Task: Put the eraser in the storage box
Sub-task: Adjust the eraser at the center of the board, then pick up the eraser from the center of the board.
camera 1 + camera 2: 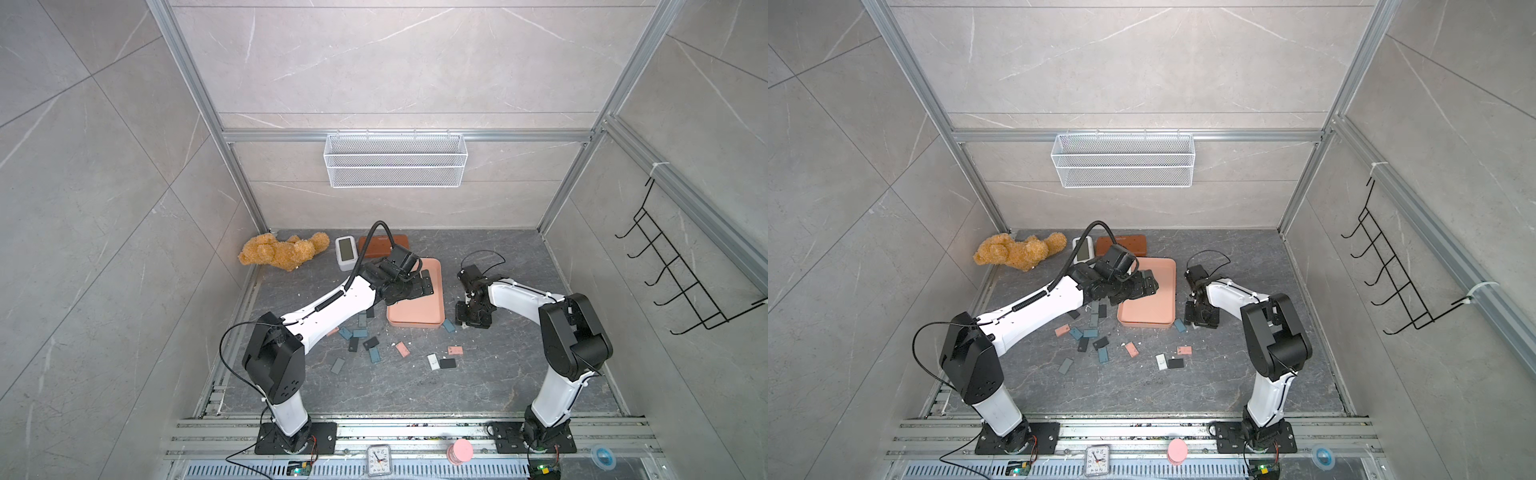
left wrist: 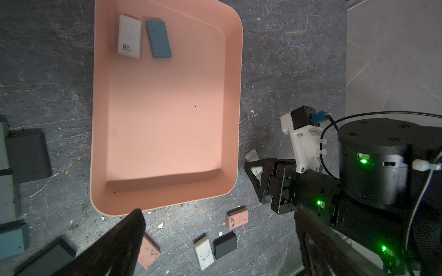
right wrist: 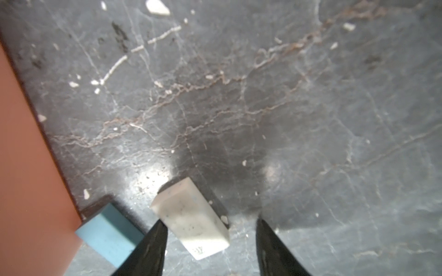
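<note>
Right gripper (image 3: 209, 221) fingers fill the near edge of the right wrist view, black, cut off by the frame. Jaws apart, straddling a white eraser (image 3: 191, 224) without clamping it: one finger at its edge, the other with a clear gap. Eraser is a white block with grey-blue flecks, lying flat on the dark marbled table (image 3: 263, 95), outside the storage box (image 3: 24, 167) and near it. Blue eraser (image 3: 110, 236) lies between the two, close against the box wall; contact not certain. Print on the white eraser's near end is blurred, not legible. Storage box is salmon-pink with rounded corners and a low rim. Left wrist view shows it holding a second white eraser (image 2: 129, 35) marked "4B", with a smaller line beneath unreadable, and a slate-blue eraser (image 2: 158, 39) just beside it. Left gripper (image 1: 422, 286) hangs over the box, fingers spread wide, empty. In both top views the right gripper hides the white eraser.
</note>
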`<act>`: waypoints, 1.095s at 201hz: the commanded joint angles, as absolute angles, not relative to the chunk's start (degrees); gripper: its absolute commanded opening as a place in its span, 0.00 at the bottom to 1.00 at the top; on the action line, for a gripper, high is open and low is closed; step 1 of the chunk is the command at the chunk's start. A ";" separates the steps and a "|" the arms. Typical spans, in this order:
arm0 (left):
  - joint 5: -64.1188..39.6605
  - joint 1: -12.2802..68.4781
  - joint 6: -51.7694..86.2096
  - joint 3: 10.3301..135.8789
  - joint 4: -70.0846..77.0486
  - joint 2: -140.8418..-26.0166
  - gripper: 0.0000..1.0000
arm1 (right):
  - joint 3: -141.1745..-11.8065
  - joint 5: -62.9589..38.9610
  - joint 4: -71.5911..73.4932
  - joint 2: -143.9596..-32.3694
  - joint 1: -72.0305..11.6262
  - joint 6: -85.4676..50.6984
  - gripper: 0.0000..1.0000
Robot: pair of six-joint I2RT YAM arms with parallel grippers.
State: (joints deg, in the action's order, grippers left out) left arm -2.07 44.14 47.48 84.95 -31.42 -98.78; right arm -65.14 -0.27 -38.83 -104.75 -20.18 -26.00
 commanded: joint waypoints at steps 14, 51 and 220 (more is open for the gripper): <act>-2.60 44.39 46.81 86.13 -31.23 -97.65 0.99 | -63.37 -4.40 -36.33 -108.62 -21.05 -24.87 0.51; -2.51 44.37 47.66 84.79 -30.91 -96.40 0.99 | -63.82 -5.61 -35.35 -109.38 -22.36 -24.41 0.46; -1.33 44.21 46.60 83.32 -30.93 -94.86 0.99 | -67.44 -3.45 -39.83 -102.93 -23.10 -28.86 0.23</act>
State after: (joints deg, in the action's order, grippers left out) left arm -2.00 44.12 47.77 81.93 -31.20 -97.41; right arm -64.75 -3.20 -34.04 -104.36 -22.11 -26.61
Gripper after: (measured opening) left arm 0.994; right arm 0.236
